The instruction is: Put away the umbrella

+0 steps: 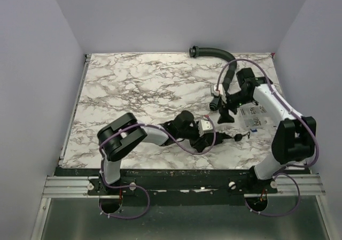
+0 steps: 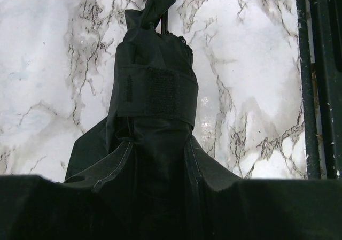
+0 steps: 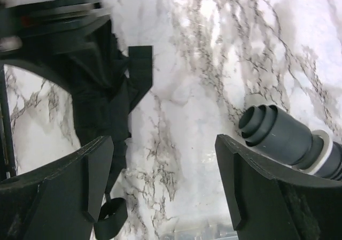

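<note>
1 jaw pair gripping, 1 standing wide: umbrella part-bundled

Obs. Your black fabric compact umbrella (image 2: pixel 155 154) sits low on the white, grey-veined marble table (image 1: pixel 139 85), right of centre and near the front edge, between the 2 arms. The canopy is gathered into a bundle, with a black hook-and-loop strap (image 2: pixel 160 93) wrapped round its upper part. Below the strap the folds flare loose.

Left gripper (image 1: pixel 214 138): drawn in on the loose skirt of fabric, which fills the bottom of the left wrist view. The fingers are hard to tell from the black cloth, so I judge this a hold on the umbrella, not an empty closure.

Right gripper (image 3: pixel 164 144): fingers spread wide, nothing between them but bare marble. Umbrella cloth lies beyond the finger at the left of that view. The open end of the dark grey ribbed corrugated hose (image 3: pixel 278 136) lies just beside the other finger; I cannot tell whether they touch.

Handling (judgement). Expect light, limp, slippery cloth over a stiff, thin core. A pinch on fabric alone will likely slide or drag folds out. Take your hold across the strapped section, where the layers are packed tight. Keep the right fingers off the hose, which is dark like the cloth and easy to mistake for it.
</note>
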